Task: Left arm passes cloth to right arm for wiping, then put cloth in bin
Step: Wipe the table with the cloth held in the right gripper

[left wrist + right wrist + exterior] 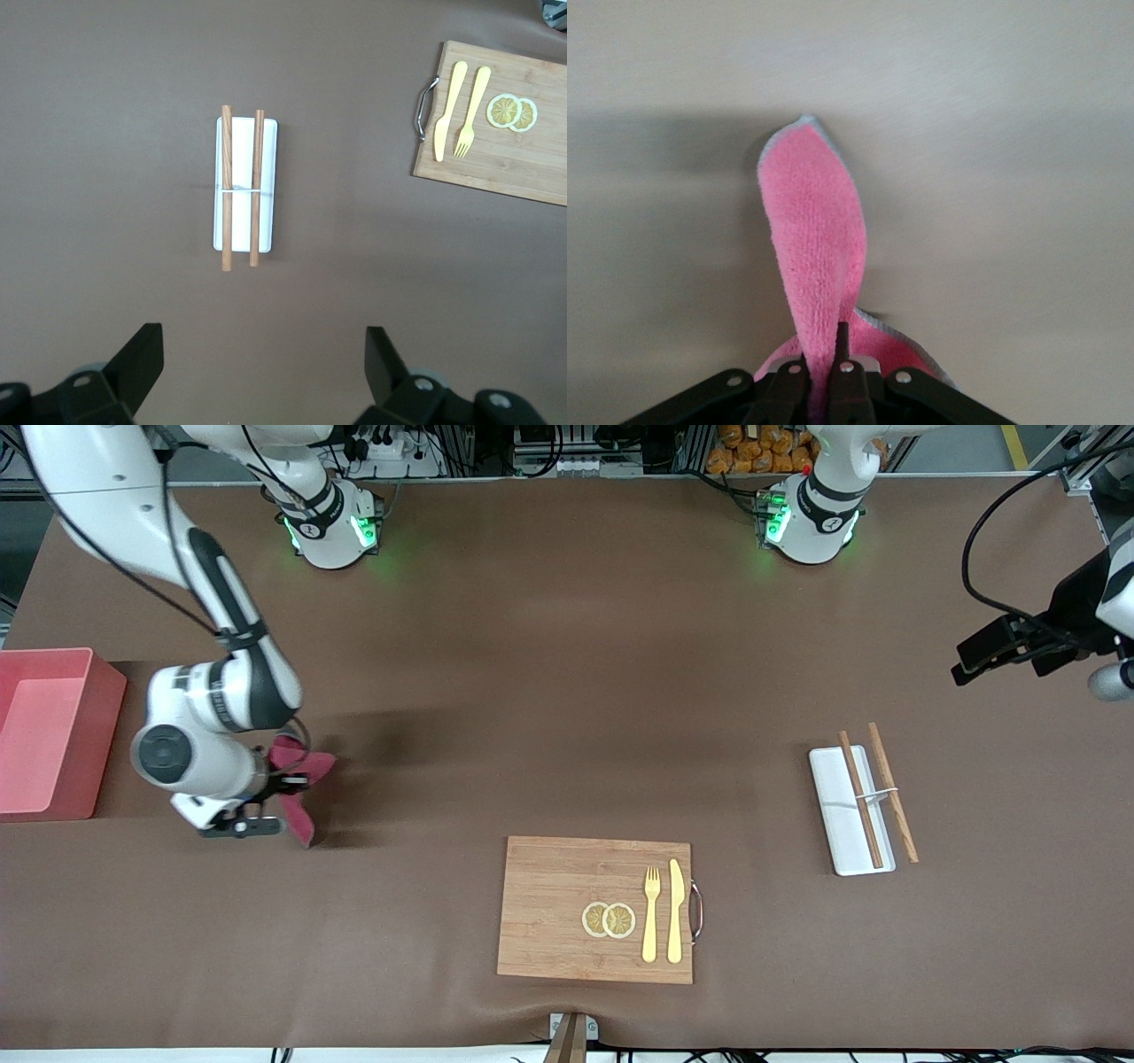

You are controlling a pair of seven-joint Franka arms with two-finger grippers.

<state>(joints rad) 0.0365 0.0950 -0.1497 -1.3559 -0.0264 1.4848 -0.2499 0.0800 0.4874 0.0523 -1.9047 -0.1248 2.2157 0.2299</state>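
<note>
One cloth (297, 793) is what you have, pinched in the right gripper (282, 782), whose fingers are shut tight on its gathered middle; in the right wrist view a pink flap (818, 243) stands up from the closed fingertips (843, 381). Your right arm bends down from its base with the wrist low, holding the cloth over bare table just beside the bin (49, 731), toward the right arm's end. The cloth's lower corner reaches about to the table; you cannot tell whether it touches. The bin's outer wall is cut off by the front view's edge.

Your left gripper (261, 359) waits raised at the left arm's end, fingers spread wide with nothing between them, over the table near the white tray (849, 810) carrying two wooden sticks (877, 793). Most of that arm runs out of the front view.

Open brown table (567, 691) lies between the arms. Nearer the front camera sits a wooden board (549, 908) with fork (651, 912), knife (675, 908) and two lemon slices (609, 919).
</note>
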